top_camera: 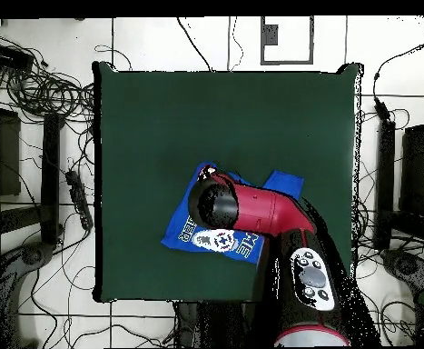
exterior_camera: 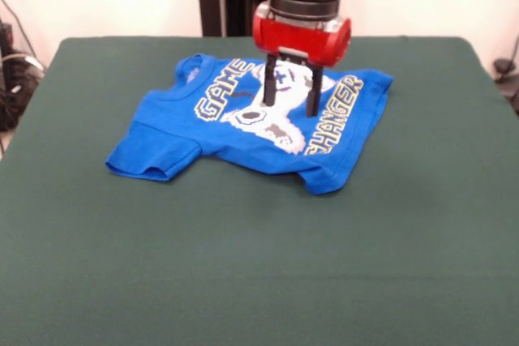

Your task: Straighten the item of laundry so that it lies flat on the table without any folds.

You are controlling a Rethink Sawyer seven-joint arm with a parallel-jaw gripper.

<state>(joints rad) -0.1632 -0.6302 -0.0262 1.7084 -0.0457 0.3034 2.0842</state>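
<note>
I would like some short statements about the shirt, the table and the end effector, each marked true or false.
1. The blue T-shirt lies print side up. True.
2. The end effector is far from the shirt, over bare table. False: it is down over the printed chest.
3. The end effector's fingers are spread apart. True.
4. The shirt is red. False: it is bright blue.
5. The shirt covers most of the table. False: green cloth shows all around it.

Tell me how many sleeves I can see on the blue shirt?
1. A sleeve sticks out at the T-shirt's front-left corner in the front view. The other sleeve isn't clearly visible; it may be folded under or hidden behind the end effector.
</note>
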